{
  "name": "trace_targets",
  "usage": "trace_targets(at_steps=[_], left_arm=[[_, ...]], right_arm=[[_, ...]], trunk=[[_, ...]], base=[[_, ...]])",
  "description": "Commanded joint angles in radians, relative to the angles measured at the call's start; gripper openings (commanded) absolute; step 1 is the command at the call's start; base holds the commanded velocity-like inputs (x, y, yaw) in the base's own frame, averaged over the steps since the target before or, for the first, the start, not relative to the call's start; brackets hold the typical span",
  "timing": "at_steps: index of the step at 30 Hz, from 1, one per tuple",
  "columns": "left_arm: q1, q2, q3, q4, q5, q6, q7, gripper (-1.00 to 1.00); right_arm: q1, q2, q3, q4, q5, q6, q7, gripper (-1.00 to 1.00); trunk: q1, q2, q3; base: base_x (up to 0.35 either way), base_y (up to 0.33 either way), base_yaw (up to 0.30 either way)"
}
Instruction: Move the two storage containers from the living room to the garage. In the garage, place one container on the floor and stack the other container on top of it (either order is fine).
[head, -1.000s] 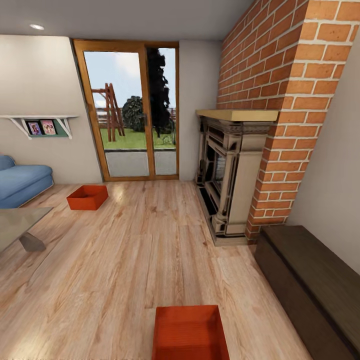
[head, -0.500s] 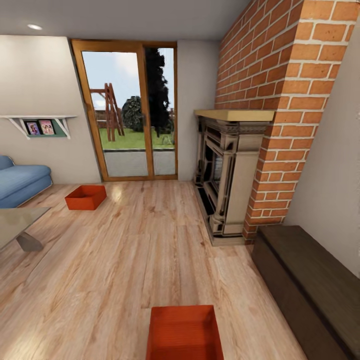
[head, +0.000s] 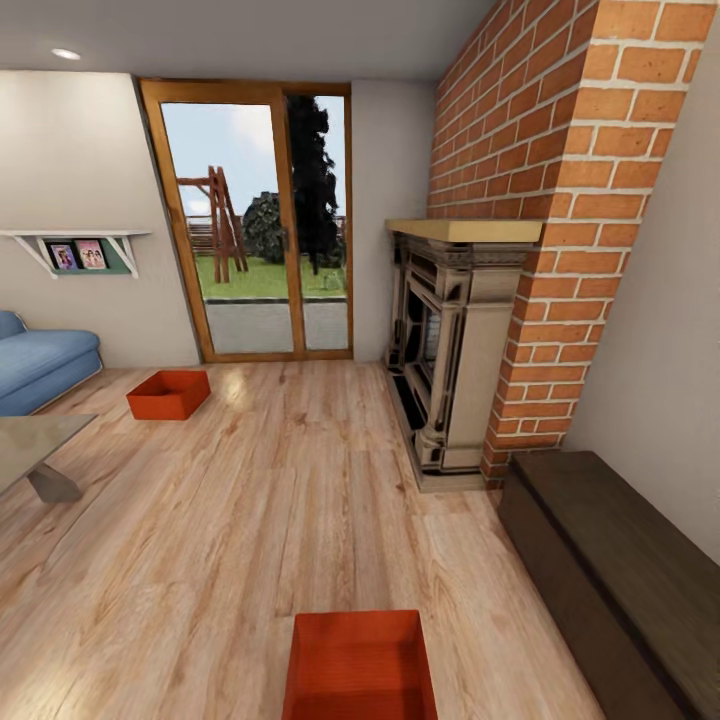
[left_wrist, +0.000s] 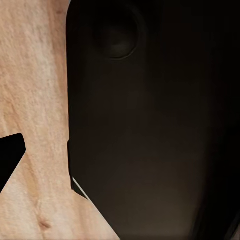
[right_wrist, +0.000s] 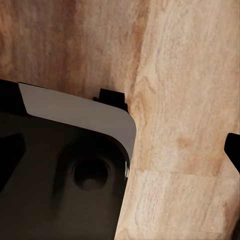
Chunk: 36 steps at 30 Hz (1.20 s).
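One bin (head: 360, 665) sits at 6 o'clock, another (head: 168, 394) at 10, on wood floor (head: 250, 520); no writing legible; tool state cannot be told.

I see two orange-red open bins on the living room's light wood planks (head: 250, 520). The near storage container (head: 360, 665) sits upright at the head view's bottom edge, partly cut off. The far storage container (head: 168, 394) rests upright near the blue sofa, well apart.

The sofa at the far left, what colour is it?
Blue. The sofa shows best in the head view.
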Motion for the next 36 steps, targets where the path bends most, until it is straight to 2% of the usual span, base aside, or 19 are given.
trace_targets(at_steps=[1, 24, 36], left_arm=[[0.0, 0.0, 0.001, 0.0, 0.005, -0.001, -0.002, 1.0], [0.0, -0.001, 0.0, 0.0, 0.005, 0.0, -0.002, 1.0], [0.0, -0.015, -0.006, -0.011, 0.002, 0.001, 0.008, 1.0]], right_arm=[[-0.001, 0.001, 0.008, 0.003, -0.009, -0.006, 0.0, 1.0], [-0.001, 0.004, 0.01, 0.002, 0.001, -0.016, 0.0, 1.0], [-0.001, 0.009, 0.016, -0.014, -0.001, -0.017, -0.003, 1.0]], trunk=[[0.0, 0.0, -0.001], [0.0, 0.0, -0.001], [0.0, 0.0, -0.001]], base=[[0.0, -0.001, 0.0], [0.0, 0.0, 0.0], [0.0, 0.0, 0.0]])
